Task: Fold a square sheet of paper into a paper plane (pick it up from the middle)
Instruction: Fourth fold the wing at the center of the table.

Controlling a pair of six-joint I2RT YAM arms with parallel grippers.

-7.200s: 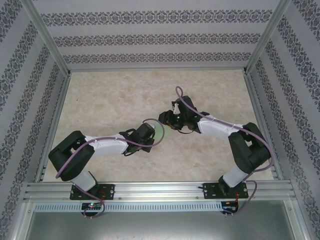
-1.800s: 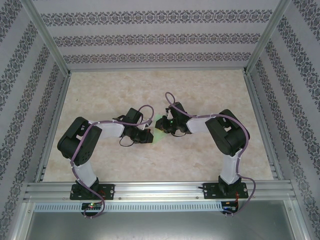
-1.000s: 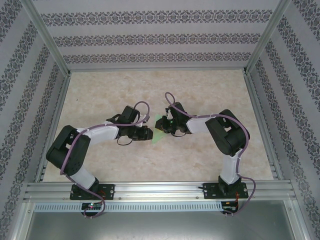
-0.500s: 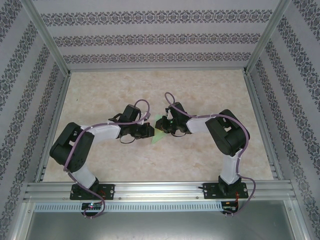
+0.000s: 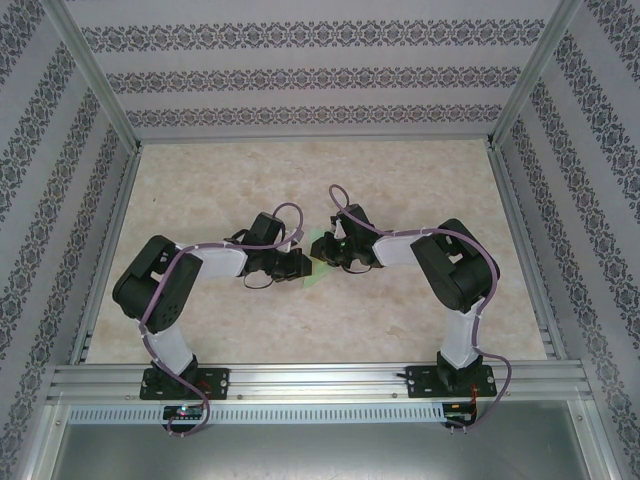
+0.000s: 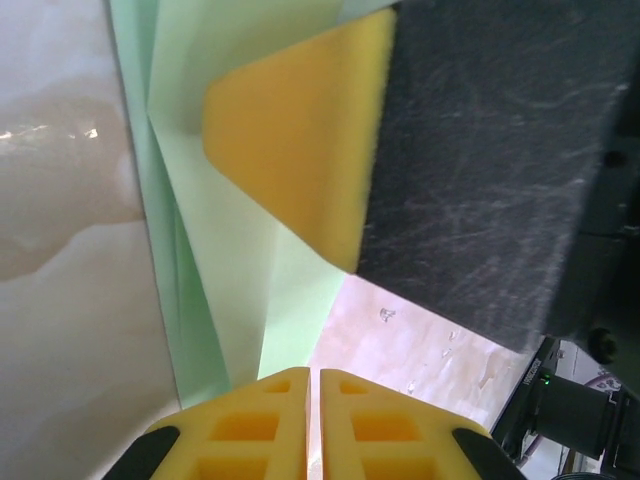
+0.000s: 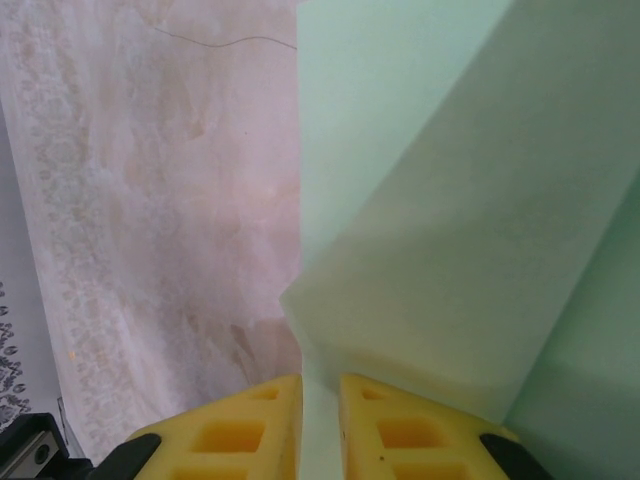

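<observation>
Currently sheet [image 7: 430, 150] lies btwn L gripper [image 6: 313, 378] & R gripper [image 7: 320, 382], mid-table.

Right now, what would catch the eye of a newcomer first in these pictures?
The pale green paper, folded into layers, stands out at the middle of the marble-patterned table. The left gripper and the right gripper meet there, their yellow fingers close to the paper from opposite sides.
</observation>
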